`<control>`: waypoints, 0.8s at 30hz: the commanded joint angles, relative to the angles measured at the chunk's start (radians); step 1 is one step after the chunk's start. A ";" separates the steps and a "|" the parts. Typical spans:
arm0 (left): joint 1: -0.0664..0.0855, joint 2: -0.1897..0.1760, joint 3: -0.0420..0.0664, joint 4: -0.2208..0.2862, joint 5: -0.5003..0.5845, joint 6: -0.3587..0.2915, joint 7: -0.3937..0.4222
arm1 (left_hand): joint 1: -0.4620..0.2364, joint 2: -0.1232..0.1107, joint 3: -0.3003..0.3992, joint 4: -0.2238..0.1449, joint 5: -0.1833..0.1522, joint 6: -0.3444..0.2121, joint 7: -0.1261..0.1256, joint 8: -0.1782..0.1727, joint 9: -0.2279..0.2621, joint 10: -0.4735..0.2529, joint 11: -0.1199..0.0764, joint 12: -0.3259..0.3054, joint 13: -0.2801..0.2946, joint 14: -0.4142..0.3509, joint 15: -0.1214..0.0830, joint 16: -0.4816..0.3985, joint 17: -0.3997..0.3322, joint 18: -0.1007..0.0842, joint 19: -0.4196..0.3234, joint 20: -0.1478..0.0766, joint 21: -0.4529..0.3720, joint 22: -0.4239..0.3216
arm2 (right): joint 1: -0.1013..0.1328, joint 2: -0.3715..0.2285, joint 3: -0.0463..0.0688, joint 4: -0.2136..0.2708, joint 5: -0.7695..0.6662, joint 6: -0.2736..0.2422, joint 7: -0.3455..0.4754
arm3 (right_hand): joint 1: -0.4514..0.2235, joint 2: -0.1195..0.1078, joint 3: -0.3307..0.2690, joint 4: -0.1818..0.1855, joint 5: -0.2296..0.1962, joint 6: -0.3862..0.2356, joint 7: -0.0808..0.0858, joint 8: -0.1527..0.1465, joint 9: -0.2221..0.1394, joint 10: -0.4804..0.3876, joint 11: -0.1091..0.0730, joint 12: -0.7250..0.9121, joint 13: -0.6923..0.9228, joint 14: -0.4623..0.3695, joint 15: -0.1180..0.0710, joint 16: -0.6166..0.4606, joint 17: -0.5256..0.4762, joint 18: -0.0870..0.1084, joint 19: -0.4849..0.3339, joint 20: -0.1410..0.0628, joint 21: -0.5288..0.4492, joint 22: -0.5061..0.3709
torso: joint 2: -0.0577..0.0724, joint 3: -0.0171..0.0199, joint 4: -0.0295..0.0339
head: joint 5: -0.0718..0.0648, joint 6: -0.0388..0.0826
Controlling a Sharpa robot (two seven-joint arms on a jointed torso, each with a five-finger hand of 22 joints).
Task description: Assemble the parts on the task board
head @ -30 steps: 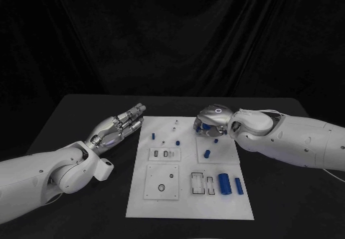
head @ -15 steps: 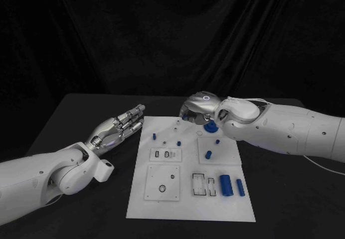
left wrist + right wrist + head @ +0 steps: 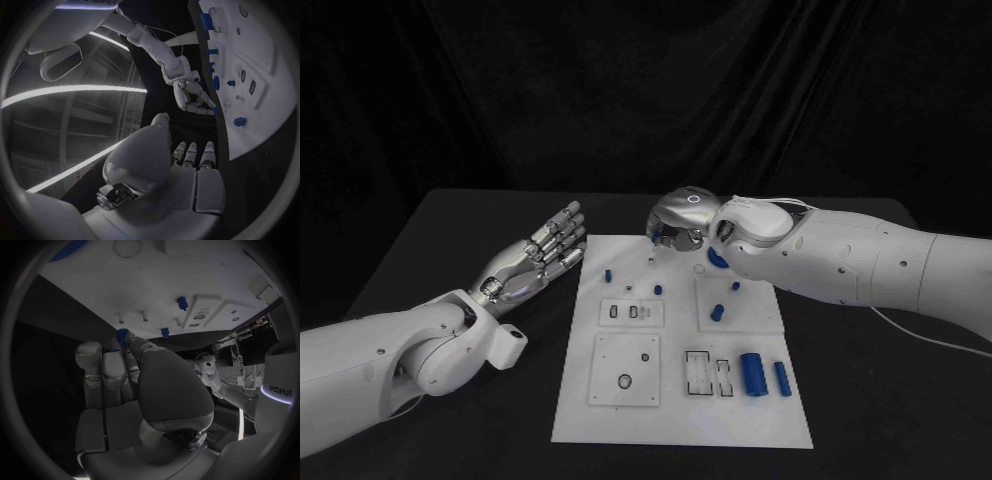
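The white task board (image 3: 682, 410) lies in the middle of the black table. Small blue parts stand on it (image 3: 607, 272) (image 3: 715, 312), and two blue cylinders (image 3: 751, 372) lie near its right edge. My right hand (image 3: 679, 226) hovers over the board's far edge, fingers pointing down. It pinches a small blue toothed part (image 3: 123, 334) between thumb and fingertips. Another blue part (image 3: 715, 258) sits on the board, half hidden under the right wrist. My left hand (image 3: 535, 257) is held flat and empty above the table beside the board's far left corner, fingers stretched out.
The board carries raised white plates with slots and holes (image 3: 625, 365) (image 3: 705, 369). Black table (image 3: 444, 240) stretches on both sides of the board. The right forearm (image 3: 862, 265) crosses the board's far right corner.
My right hand has moved left along the board's far edge, taking the small blue part with it. The left hand has barely moved.
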 commanded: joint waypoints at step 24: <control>0.002 0.018 0.001 -0.007 0.000 0.012 0.012 | -0.001 -0.006 0.010 -0.003 0.002 0.026 0.020 0.003 0.006 0.000 0.011 -0.007 -0.001 0.000 0.009 -0.004 -0.001 0.009 -0.003 0.009 -0.003 -0.002 | -0.027 0.057 0.002 -0.096 0.003 0.095 -0.044 | -0.003 -0.015 -0.003 0.003 0.007 -0.030 0.001 -0.029 -0.008 -0.008 -0.025 -0.013 0.001 -0.007 0.008 -0.002 -0.007 -0.028 0.008 0.008 0.039 0.042 | -0.001 -0.0015 -0.0020 | -0.009 -0.009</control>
